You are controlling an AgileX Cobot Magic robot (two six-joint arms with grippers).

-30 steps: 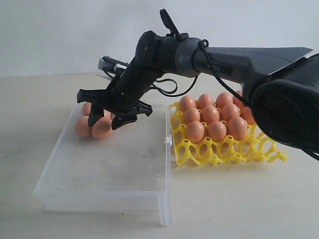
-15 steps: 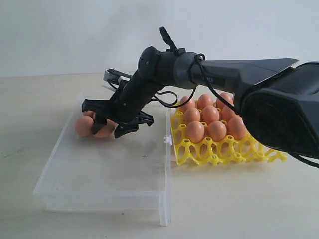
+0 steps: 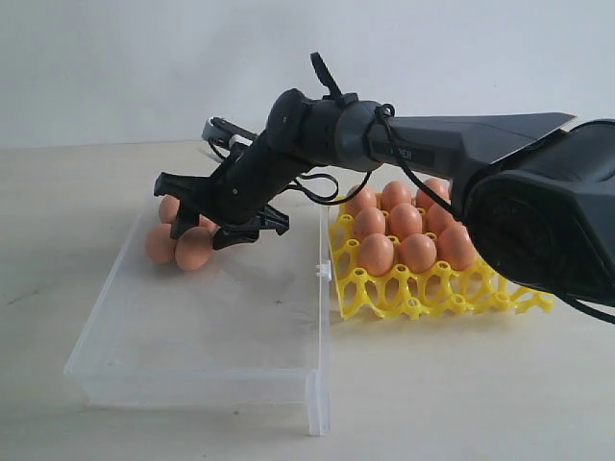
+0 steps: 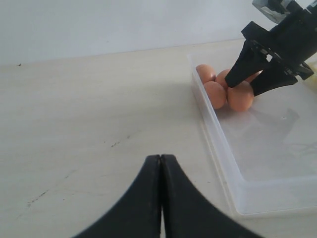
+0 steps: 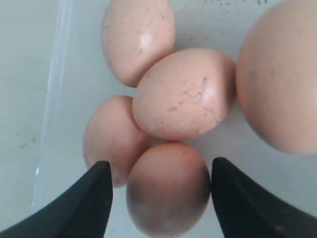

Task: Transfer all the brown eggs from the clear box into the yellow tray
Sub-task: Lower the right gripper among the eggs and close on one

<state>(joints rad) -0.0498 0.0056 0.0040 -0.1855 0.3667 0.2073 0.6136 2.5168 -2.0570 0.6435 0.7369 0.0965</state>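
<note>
Several brown eggs point(image 3: 194, 248) lie clustered in the far left corner of the clear box point(image 3: 192, 370). My right gripper point(image 3: 199, 237) reaches across the middle and hangs open just over them. Seen from the right wrist, its fingers point(image 5: 96, 191) stand on either side of one egg point(image 5: 168, 191) without closing on it, and more eggs point(image 5: 184, 93) lie beyond. The yellow tray point(image 3: 432, 298) sits right of the box, several of its cups holding eggs point(image 3: 405, 221). My left gripper point(image 4: 161, 158) is shut and empty above bare table, left of the box point(image 4: 218, 144), with the eggs point(image 4: 215, 94) ahead.
The box's near and middle floor holds nothing. A small white clasp point(image 3: 323, 272) sticks out on the box edge facing the tray. The right arm point(image 3: 461, 134) spans over the tray's back rows. A plain wall stands behind the table.
The right gripper dipped down among the corner eggs, then came back up a little. Its jaws stayed open and the eggs kept their places.
</note>
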